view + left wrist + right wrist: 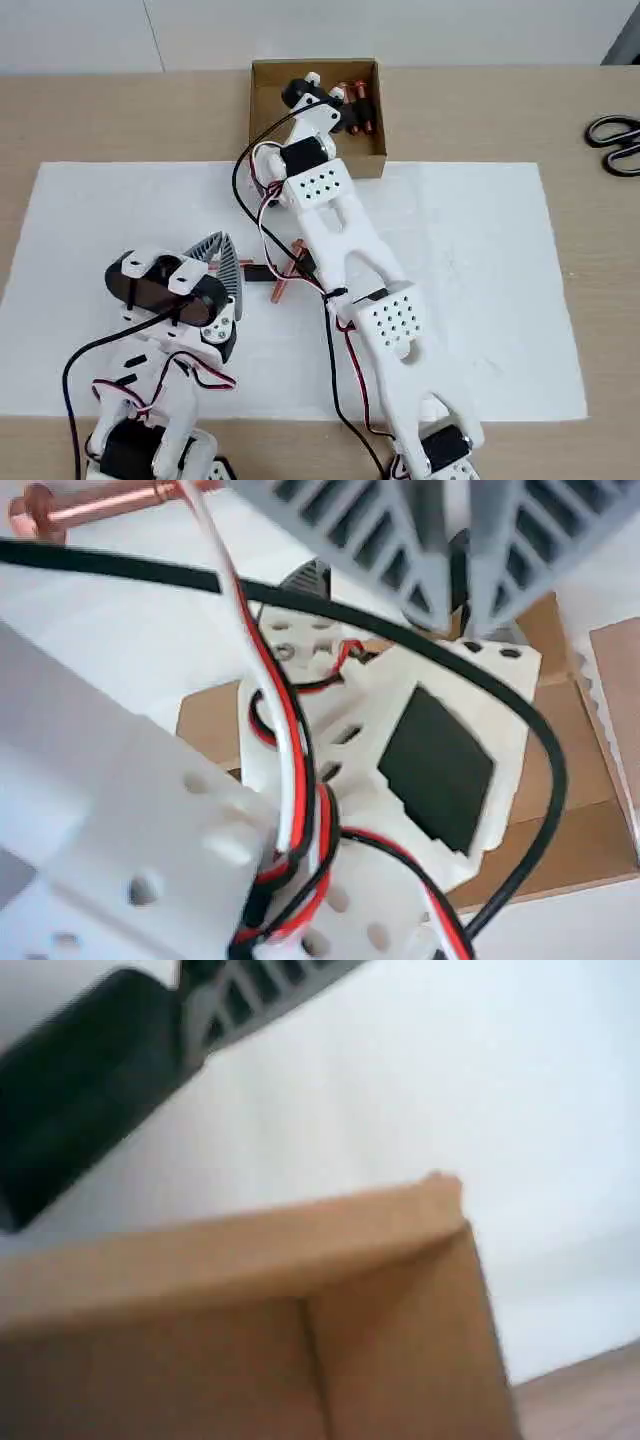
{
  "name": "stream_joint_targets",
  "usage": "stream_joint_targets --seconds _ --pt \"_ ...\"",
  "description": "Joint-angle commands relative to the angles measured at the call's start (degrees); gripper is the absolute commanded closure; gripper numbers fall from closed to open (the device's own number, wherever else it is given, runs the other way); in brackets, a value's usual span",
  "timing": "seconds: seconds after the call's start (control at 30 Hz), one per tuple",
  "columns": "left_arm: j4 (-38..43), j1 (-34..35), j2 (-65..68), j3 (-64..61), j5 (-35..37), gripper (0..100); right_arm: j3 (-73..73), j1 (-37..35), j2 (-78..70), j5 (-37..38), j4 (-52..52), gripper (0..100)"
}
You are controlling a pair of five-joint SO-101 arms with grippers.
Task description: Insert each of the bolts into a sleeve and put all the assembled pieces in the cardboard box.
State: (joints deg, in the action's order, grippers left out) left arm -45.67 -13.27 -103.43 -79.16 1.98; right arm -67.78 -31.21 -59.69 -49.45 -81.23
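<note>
The cardboard box (265, 110) stands at the table's far middle, with several copper-coloured pieces (355, 108) in its right half. My right gripper (308, 92) hangs over the box; its wrist view looks onto a box corner (440, 1210). A copper bolt (288, 268) lies on the white paper beside a short black sleeve (258, 270). The bolt (100, 502) also shows in the left wrist view. My left gripper (225, 255) sits just left of them, with its grey fingers (350, 520) shut and nothing seen in them.
White paper (480, 280) covers the middle of the table. The right arm (340, 230) stretches across it from the near edge to the box, and its cables run close to the bolt. Scissors (615, 140) lie at the far right.
</note>
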Motion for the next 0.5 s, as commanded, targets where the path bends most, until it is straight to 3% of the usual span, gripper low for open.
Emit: stream_joint_targets --seconds 0.0,0.23,0.47 --pt "0.1 0.2 -0.6 0.3 -0.2 99 -2.3 -0.1 0.2 0.4 2.2 71.3" --pt "0.1 0.2 -0.6 0.3 -0.2 99 -2.2 -0.2 -2.2 0.4 9.5 71.3" --pt "0.1 0.2 -0.6 0.3 -0.2 99 -2.3 -0.1 -7.8 0.4 9.5 71.4"
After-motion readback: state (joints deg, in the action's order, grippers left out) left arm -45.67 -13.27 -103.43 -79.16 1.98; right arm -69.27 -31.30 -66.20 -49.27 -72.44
